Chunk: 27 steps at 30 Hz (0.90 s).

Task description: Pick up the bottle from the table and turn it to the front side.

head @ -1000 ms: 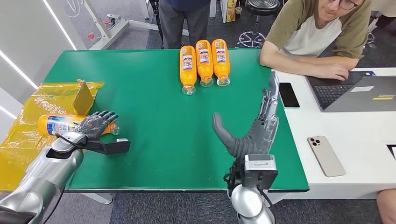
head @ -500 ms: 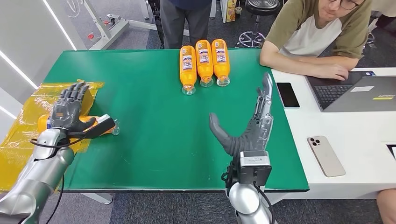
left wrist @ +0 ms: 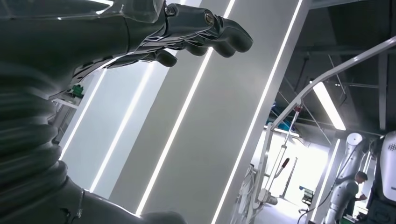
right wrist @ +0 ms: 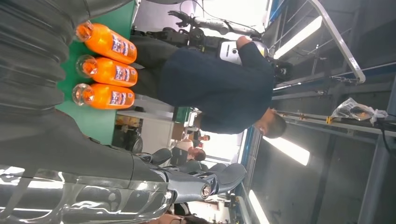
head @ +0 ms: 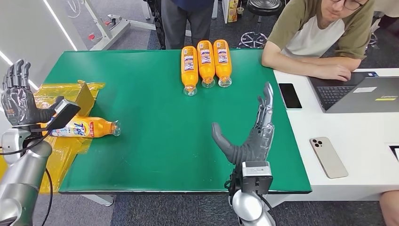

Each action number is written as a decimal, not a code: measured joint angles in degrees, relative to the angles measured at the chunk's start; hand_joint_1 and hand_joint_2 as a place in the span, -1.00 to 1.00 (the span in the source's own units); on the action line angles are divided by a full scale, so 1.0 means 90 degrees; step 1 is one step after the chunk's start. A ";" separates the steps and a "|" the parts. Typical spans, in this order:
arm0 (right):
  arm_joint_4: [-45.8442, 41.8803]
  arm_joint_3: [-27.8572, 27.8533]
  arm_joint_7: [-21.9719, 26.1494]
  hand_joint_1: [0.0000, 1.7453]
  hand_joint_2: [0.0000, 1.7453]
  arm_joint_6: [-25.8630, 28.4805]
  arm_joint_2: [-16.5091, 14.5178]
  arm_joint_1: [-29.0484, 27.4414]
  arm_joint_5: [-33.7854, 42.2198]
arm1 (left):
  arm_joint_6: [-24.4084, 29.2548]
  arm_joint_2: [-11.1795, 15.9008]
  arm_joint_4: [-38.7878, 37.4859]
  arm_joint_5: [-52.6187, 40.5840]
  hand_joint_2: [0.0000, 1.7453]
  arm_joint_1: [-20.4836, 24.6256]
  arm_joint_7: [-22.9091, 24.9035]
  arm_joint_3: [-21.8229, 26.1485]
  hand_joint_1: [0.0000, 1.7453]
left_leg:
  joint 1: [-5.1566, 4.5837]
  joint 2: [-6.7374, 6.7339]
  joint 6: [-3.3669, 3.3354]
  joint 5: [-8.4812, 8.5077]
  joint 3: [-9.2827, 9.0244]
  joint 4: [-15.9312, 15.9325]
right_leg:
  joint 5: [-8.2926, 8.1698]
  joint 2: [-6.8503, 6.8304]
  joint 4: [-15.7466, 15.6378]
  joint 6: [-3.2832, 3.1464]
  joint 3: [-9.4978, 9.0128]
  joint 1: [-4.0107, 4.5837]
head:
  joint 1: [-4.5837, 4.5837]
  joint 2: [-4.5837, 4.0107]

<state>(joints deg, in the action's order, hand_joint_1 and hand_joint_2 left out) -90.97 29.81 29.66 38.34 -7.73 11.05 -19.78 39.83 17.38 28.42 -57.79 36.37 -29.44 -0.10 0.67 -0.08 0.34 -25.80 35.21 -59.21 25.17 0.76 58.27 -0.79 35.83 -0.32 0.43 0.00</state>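
1. Two hands show in our head view, and both hold nothing: our left hand (head: pixel 19 101) is lifted off the surface at the far left with its fingers spread and pointing up, and our right hand (head: pixel 251 132) stands on edge over the green surface (head: pixel 155 141), fingers straight and thumb stuck out to the side.
2. Just beside the left hand, apart from it, the bottle (head: pixel 84 127) lies on its side with a printed label facing up. Its cap points toward the middle of the surface and its base rests on a yellow sheet (head: pixel 28 141) at the left edge.
3. A small box (head: pixel 85 98) stands on that sheet, just behind the bottle.
4. Three more orange bottles (head: pixel 206 63) lie side by side at the far edge, well apart from both hands.
5. Right of the green surface, a person (head: pixel 320 33) sits at a white one with a laptop (head: pixel 357 94) and two phones (head: pixel 328 157).
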 joint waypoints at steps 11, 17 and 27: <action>0.0036 0.0061 0.0103 -1.00 1.00 0.0000 0.0071 -0.0078 0.0325 | -0.0263 -0.0115 0.1725 0.3762 1.00 -0.0618 -0.1149 0.0232 -1.00 | 0.0000 -0.0008 0.0008 -0.0006 -0.0001 -0.0002 | 0.0001 0.0011 -0.0004 0.0000 0.0008 0.0000 | -0.0001 0.0000; 0.0149 0.0134 0.0094 -1.00 1.00 0.0000 0.0114 -0.0066 0.0608 | -0.1152 -0.1159 0.3867 0.6182 1.00 -0.1173 -0.1208 -0.0711 -1.00 | -0.0005 0.0064 0.0003 -0.0007 0.0000 -0.0004 | 0.0017 -0.0060 -0.0018 0.0017 -0.0028 -0.0004 | 0.0001 -0.0001; 0.0126 0.0133 -0.0203 -1.00 1.00 -0.0044 0.0058 -0.0628 0.0313 | -0.1891 -0.3124 0.5234 0.6355 1.00 -0.2650 -0.1208 -0.1851 -1.00 | -0.0016 0.0040 -0.0032 -0.0036 -0.0008 -0.0007 | 0.0023 -0.0044 -0.0028 0.0038 -0.0034 -0.0017 | -0.0001 0.0000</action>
